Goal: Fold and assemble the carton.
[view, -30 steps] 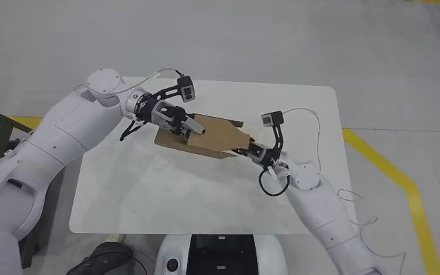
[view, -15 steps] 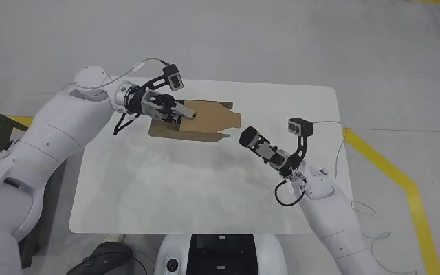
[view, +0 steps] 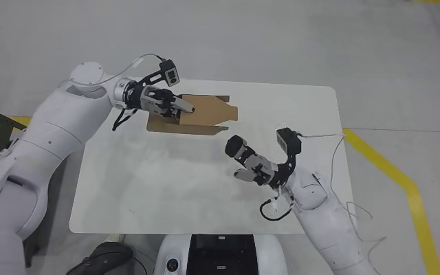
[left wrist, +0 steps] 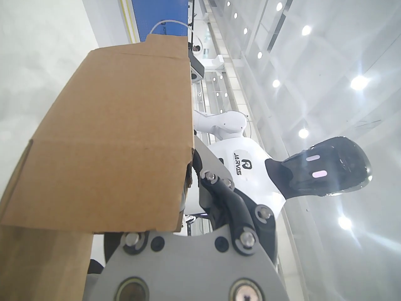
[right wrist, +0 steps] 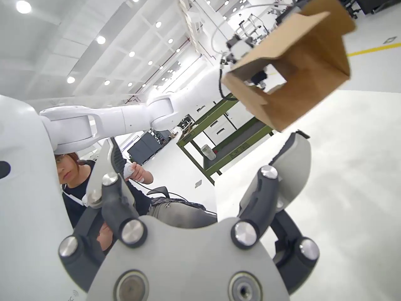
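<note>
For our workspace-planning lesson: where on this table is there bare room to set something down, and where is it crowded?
Bare: the near-left stretch of the table, between the carton, the open right gripper and the near edge; also the far-right corner. Crowded: the far-left, where the left gripper holds the carton.

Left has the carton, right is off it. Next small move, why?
Probably move the right gripper to the free end of the carton: that gripper is open and apart, the left gripper holds only the other end, and the flaps look unfolded.
</note>
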Robot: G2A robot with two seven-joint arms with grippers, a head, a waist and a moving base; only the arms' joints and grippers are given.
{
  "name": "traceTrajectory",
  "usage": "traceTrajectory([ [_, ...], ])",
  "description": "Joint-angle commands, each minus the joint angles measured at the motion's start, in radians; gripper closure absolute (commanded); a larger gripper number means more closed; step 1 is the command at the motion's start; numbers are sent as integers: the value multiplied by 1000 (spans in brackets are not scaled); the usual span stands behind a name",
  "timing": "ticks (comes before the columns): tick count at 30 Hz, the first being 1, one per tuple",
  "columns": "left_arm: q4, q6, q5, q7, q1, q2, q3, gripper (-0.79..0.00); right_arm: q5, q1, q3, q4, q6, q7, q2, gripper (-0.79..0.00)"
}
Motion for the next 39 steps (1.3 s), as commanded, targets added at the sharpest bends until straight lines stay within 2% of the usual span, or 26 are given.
traceTrajectory([
  [1,8,24,11,9,3,-7,-4,0,-23,-3,4,-32,0,-10,2,-776],
  [8,-4,69,41,12,17,-29,-22,0,-169,17,-3,-71,0,-57,6,-785],
  [12,-11,86,60,7,24,-36,-38,0,-286,31,-11,-62,0,-139,2,-785],
  [23,-36,132,109,-18,49,-56,-69,0,-465,53,-44,-22,0,-303,3,-785],
  [30,-48,145,126,-18,62,-61,-92,0,-497,66,-64,-6,0,-360,6,-785],
  [39,-37,176,176,-18,65,-70,-106,0,-479,74,-94,-32,0,-366,24,-785],
])
